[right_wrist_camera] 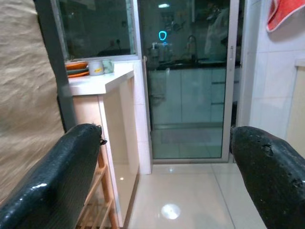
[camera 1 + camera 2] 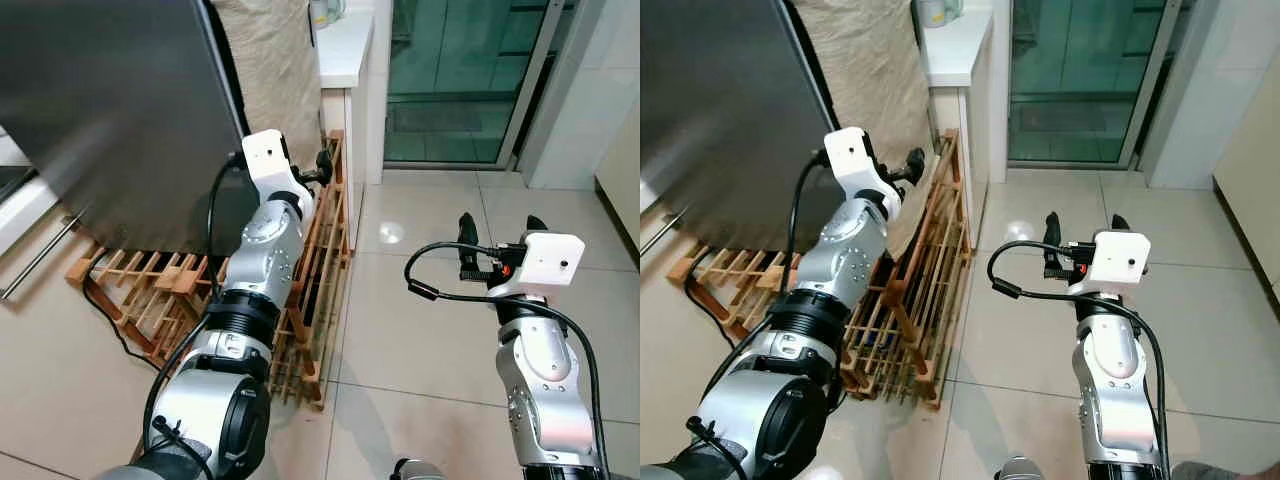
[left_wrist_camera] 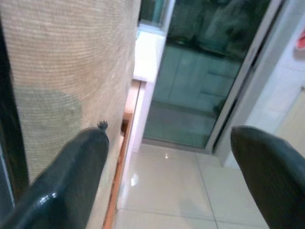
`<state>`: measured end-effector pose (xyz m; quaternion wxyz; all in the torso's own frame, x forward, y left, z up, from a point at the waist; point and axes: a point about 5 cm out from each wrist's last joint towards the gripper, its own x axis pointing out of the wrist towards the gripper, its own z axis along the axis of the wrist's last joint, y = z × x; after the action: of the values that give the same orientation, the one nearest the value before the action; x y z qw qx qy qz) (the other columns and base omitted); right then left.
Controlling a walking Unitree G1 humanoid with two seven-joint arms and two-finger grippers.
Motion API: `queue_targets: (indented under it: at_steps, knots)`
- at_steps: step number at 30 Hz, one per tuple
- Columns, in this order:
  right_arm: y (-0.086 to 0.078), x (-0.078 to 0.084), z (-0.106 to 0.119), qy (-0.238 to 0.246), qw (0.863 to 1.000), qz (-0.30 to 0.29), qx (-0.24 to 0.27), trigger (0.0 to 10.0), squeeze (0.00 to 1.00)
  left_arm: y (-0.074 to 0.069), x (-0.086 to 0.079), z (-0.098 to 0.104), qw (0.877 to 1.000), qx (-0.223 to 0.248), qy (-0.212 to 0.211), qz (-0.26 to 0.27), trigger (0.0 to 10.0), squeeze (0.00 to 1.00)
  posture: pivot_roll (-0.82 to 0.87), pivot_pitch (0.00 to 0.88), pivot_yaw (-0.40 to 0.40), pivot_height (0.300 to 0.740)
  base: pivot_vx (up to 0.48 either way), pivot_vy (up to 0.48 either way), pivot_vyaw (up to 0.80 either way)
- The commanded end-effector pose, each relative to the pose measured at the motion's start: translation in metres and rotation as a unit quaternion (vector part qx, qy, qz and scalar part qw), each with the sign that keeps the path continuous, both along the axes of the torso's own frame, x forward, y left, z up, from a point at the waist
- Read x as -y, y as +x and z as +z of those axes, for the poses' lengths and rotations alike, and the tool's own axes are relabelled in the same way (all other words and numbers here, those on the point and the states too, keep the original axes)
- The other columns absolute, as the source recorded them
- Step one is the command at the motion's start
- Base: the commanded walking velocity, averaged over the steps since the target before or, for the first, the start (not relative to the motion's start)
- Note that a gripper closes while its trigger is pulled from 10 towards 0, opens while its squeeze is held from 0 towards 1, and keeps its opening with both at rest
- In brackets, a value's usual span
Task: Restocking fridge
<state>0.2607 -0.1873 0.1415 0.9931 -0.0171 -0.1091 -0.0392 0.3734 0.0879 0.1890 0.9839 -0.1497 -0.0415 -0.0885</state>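
Both grippers hang with fingers spread and nothing between them. The left gripper (image 2: 318, 168) is raised beside the fridge (image 2: 110, 120), just off its dark side edge, with the burlap cloth (image 3: 71, 62) close along one finger. Below it stands a wooden rack (image 2: 320, 270). The right gripper (image 2: 497, 238) hovers over bare floor tiles (image 2: 420, 330), facing a glass sliding door (image 1: 190, 81) straight ahead of its fingers.

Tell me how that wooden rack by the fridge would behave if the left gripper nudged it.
The wooden rack looks stiff, made of joined slats. It stands upright on the tile floor, so it could slide or topple. Its open frame suggests it is light for its size. The left gripper hovers open near its top.
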Motion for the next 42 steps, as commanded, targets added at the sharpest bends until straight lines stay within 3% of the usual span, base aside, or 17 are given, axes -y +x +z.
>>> queue_targets:
  at_steps: [1, 2, 3, 5, 6, 7, 9, 11, 16, 19, 25, 28, 32, 36, 38, 42]
  knots:
    - [-0.003, -0.002, 0.004, -0.005, 1.000, 0.001, 0.003, 10.0, 0.00, -0.004, -0.016, 0.002, 1.000, 0.016, 0.023, 0.005, 10.0, 0.00, -0.20, 0.000, 0.161, 0.740, 0.000, 0.000, 0.00]
    - [-0.016, -0.002, 0.007, -0.016, 1.000, 0.001, 0.011, 10.0, 0.00, -0.027, -0.037, 0.002, 0.996, 0.064, 0.069, -0.005, 10.0, 0.00, -0.18, 0.000, 0.164, 0.740, 0.000, 0.000, 0.00]
    - [-0.016, -0.002, 0.007, -0.016, 1.000, 0.001, 0.011, 10.0, 0.00, -0.027, -0.037, 0.002, 0.996, 0.064, 0.069, -0.005, 10.0, 0.00, -0.18, 0.000, 0.164, 0.740, 0.000, 0.000, 0.00]
    - [-0.036, 0.002, 0.007, -0.034, 0.999, -0.002, 0.020, 10.0, 0.00, -0.063, -0.069, -0.009, 0.991, 0.097, 0.089, 0.025, 10.0, 0.00, -0.16, 0.000, 0.161, 0.740, 0.000, 0.000, 0.00]
    - [-0.036, 0.002, 0.007, -0.034, 0.999, -0.002, 0.020, 10.0, 0.00, -0.063, -0.069, -0.009, 0.991, 0.097, 0.089, 0.025, 10.0, 0.00, -0.16, 0.000, 0.161, 0.740, 0.000, 0.000, 0.00]
    - [-0.046, 0.009, 0.006, -0.038, 0.999, -0.016, 0.026, 10.0, 0.00, -0.087, -0.082, -0.024, 0.990, 0.093, 0.095, 0.048, 10.0, 0.00, -0.16, 0.000, 0.157, 0.740, 0.000, 0.000, 0.00]
    - [-0.048, 0.011, 0.006, -0.037, 0.999, -0.021, 0.028, 10.0, 0.00, -0.093, -0.082, -0.032, 0.990, 0.081, 0.100, 0.052, 10.0, 0.00, -0.16, 0.000, 0.154, 0.740, 0.000, 0.000, 0.00]
    - [-0.049, 0.013, 0.007, -0.057, 0.998, -0.018, 0.030, 10.0, 0.00, -0.105, -0.072, -0.049, 0.987, 0.061, 0.146, 0.033, 10.0, 0.00, -0.18, 0.000, 0.147, 0.740, 0.000, 0.000, 0.00]
    - [-0.052, 0.017, 0.003, -0.084, 0.996, -0.014, 0.019, 10.0, 0.00, -0.121, -0.064, -0.058, 0.990, 0.035, 0.137, 0.006, 10.0, 0.00, -0.17, 0.000, 0.120, 0.740, 0.000, 0.000, 0.00]
    - [-0.049, 0.024, 0.001, -0.080, 0.997, -0.014, 0.004, 10.0, 0.00, -0.115, -0.059, -0.038, 0.989, 0.063, 0.130, 0.009, 10.0, 0.00, -0.16, 0.000, 0.091, 0.740, 0.000, 0.000, 0.00]
    - [-0.034, 0.020, 0.005, -0.075, 0.997, 0.000, 0.016, 10.0, 0.00, -0.104, -0.055, -0.029, 0.992, 0.077, 0.101, 0.013, 10.0, 0.00, -0.16, 0.000, 0.082, 0.740, 0.000, -0.356, 0.00]
    - [-0.025, 0.018, 0.009, -0.077, 0.997, 0.008, 0.024, 10.0, 0.00, -0.097, -0.053, -0.028, 0.993, 0.068, 0.094, 0.016, 10.0, 0.00, -0.16, 0.000, 0.077, 0.740, 0.000, -0.446, 0.00]
    - [-0.014, 0.015, 0.014, -0.069, 0.997, 0.014, 0.030, 10.0, 0.00, -0.076, -0.057, -0.029, 0.995, 0.023, 0.076, 0.062, 10.0, 0.00, -0.16, 0.000, 0.077, 0.740, 0.133, -0.373, 0.00]
    - [-0.007, 0.010, 0.017, -0.069, 0.997, 0.028, 0.033, 10.0, 0.00, -0.064, -0.054, -0.020, 0.995, 0.032, 0.073, 0.062, 10.0, 0.00, -0.17, 0.000, 0.074, 0.740, 0.000, 0.000, 0.00]
    - [-0.002, 0.002, 0.019, -0.071, 0.996, 0.050, 0.035, 10.0, 0.00, -0.056, -0.044, -0.013, 0.995, 0.041, 0.072, 0.051, 10.0, 0.00, -0.18, 0.000, 0.073, 0.740, 0.000, 0.000, 0.00]
    - [-0.001, 0.001, 0.018, -0.069, 0.996, 0.054, 0.032, 10.0, 0.00, -0.050, -0.040, -0.013, 0.995, 0.031, 0.068, 0.062, 10.0, 0.00, -0.19, 0.000, 0.070, 0.740, 0.000, 0.000, 0.00]
